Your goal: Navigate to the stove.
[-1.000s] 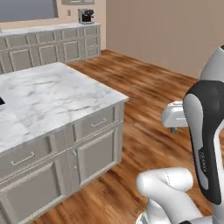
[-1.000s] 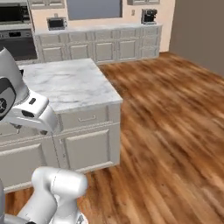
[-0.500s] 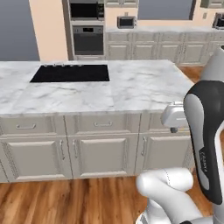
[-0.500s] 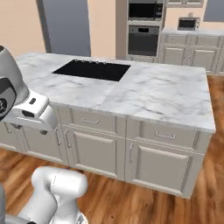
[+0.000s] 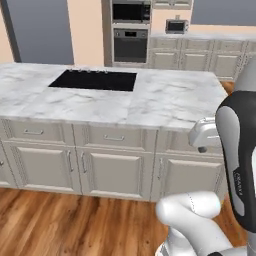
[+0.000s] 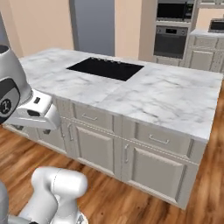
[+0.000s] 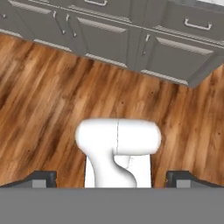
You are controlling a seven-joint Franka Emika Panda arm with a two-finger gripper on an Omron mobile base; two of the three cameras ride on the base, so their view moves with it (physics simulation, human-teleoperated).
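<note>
The gripper hangs wide open and empty, fingertips far apart, pointing down at the wooden floor. The stove sits ahead of it and a little lower, set in the marble island countertop.

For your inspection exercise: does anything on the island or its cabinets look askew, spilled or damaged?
Nothing stands out. The stove sits flat in the marble island top, the cabinet doors are shut, and the wood floor shows no spills.

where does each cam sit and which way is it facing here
Left base view: behind the arm on its left, facing the marble island and stove; arm at lower right.
Right base view: behind on its right, same island and stove; arm at lower left.
Hand view: on the hand, looking down at wood floor and island cabinets; fingertips at the bottom.
</note>
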